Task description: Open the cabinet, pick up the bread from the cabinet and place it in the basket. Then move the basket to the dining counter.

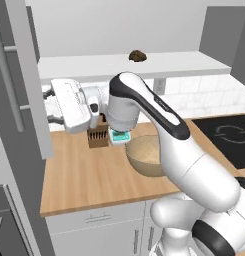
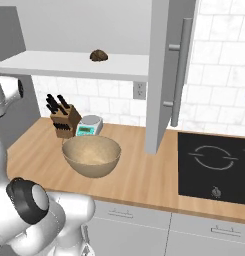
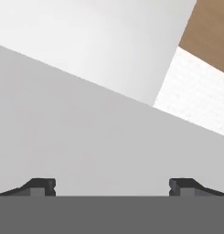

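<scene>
We see the cabinet [image 2: 159, 75] with its doors swung wide open — 1 door edge-on at the left of the left base view, the other [image 2: 159, 75] edge-on in the right base view with its long silver bar handle [image 2: 181, 70] facing right. On the bare white shelf [image 1: 119, 65] inside sits the bread [image 1: 137, 55], a small dark lump, alone near the shelf's middle and well above the counter. Below it, on the wood counter [image 1: 84, 175] backed by white tiles, the basket [image 2: 91, 155] stands upright and holds nothing; in the left base view the arm covers its right side. Just behind the basket are a knife block [image 2: 64, 122] with black handles and, beside it, a small scale [image 2: 89, 126] with a green display; the 3 stand near one another but apart. A black cooktop [image 2: 214, 167] is set into the counter to the right, well apart from the basket. The arm reaches leftward, its white hand near the left door at about shelf-bottom height, and the gripper [image 3: 112, 186] shows in the hand view with its 2 dark fingertips [image 3: 40, 186] spread wide, nothing between them — only a grey panel, a white surface and a corner of tile and wood ahead.
</scene>
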